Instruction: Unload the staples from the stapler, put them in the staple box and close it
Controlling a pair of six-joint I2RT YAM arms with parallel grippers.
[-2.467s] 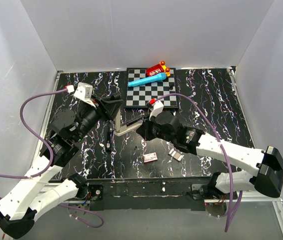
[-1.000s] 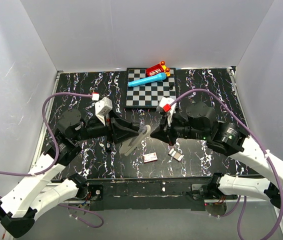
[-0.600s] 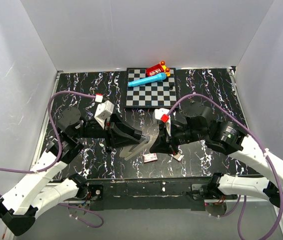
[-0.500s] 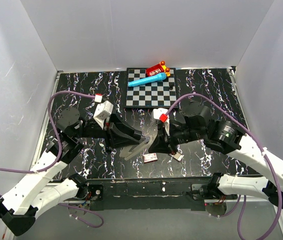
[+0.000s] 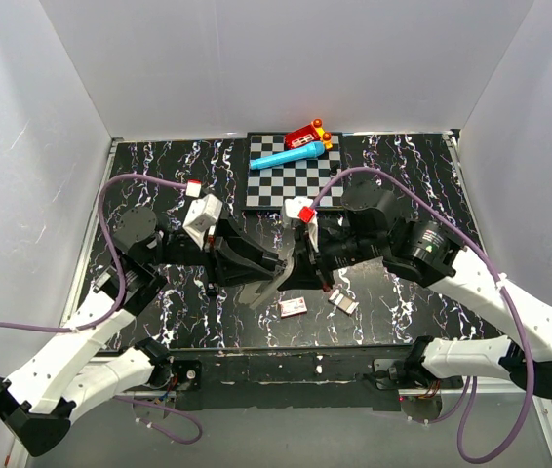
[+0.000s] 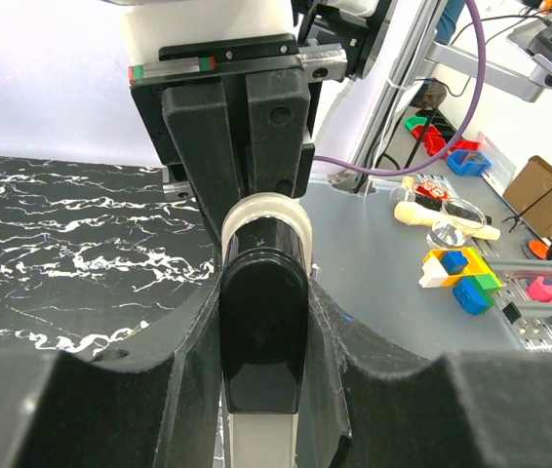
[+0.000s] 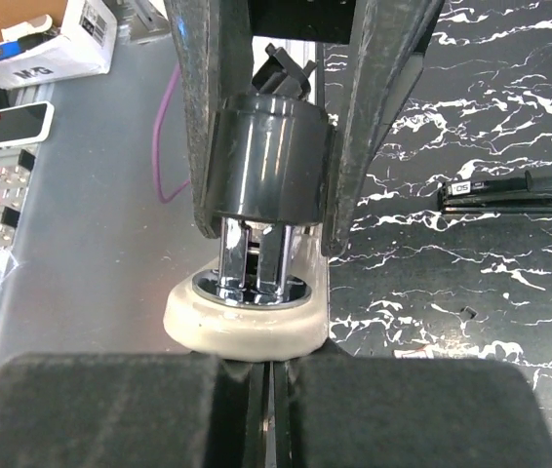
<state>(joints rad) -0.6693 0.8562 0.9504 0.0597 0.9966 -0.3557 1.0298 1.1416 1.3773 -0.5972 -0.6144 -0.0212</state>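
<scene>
mid-task | left gripper (image 5: 268, 265) partly open, clamped round the stapler (image 6: 262, 341) at centre frame | right gripper (image 5: 305, 258) pressed shut at one end of it, nothing seen between its fingers | staples (image 5: 342, 301) lie on the table (image 5: 159, 166), lower right of centre | magazine contents hidden, unloading judged unfinished

The stapler (image 6: 263, 341) is showing a smooth, glossy black plastic body, ending in a milky, pale plastic piece. From my right wrist its inner parts are gleaming like polished chrome metal under a shiny dark grey shell. The fingers (image 6: 110, 409) of my left jaws are looking matt black, faintly grainy plastic. The table (image 5: 422, 156) is shining softly, black with white marble veining. The staples (image 5: 342, 302) are glinting as bare silvery metal.
</scene>
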